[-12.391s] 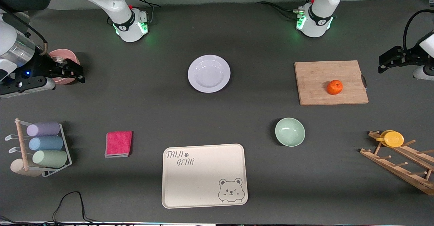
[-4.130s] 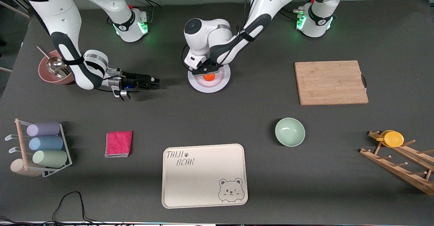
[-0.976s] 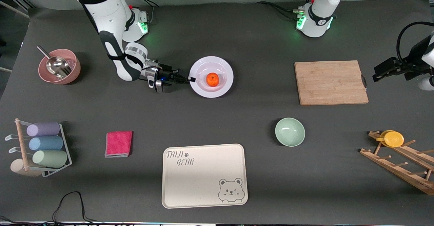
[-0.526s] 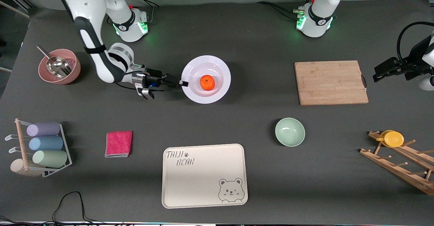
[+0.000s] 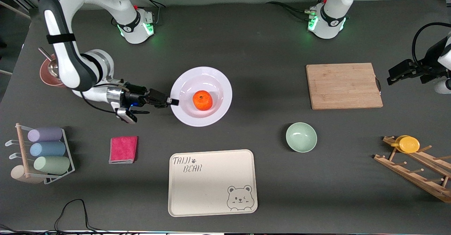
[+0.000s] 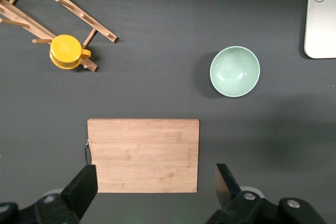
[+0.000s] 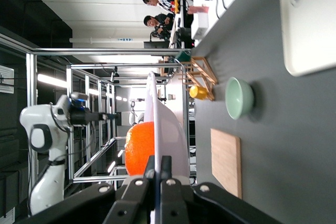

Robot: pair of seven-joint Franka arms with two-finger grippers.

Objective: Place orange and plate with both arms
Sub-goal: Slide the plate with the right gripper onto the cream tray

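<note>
The pale lavender-white plate (image 5: 219,84) is held up above the middle of the table, roughly level, with the orange (image 5: 202,100) lying in its centre. My right gripper (image 5: 172,102) is shut on the plate's rim at the side toward the right arm's end. In the right wrist view the plate (image 7: 169,129) shows edge-on between the shut fingers, with the orange (image 7: 139,148) on it and the right gripper (image 7: 159,174) on its rim. My left gripper (image 5: 391,75) waits open and empty, high over the left arm's end of the table; in the left wrist view the left gripper (image 6: 155,192) looks down on the cutting board.
A cream bear-print tray (image 5: 211,182) lies nearer the front camera than the plate. A mint bowl (image 5: 301,137), a wooden cutting board (image 5: 343,86), a pink cloth (image 5: 123,149), a pink bowl with a scoop (image 5: 45,75), a cup rack (image 5: 42,154) and a yellow cup (image 5: 408,144) on a wooden rack stand around.
My right gripper has carried the plate with the orange up off the table, toward the front camera and the right arm's end. The left arm has stayed still for the last second.
</note>
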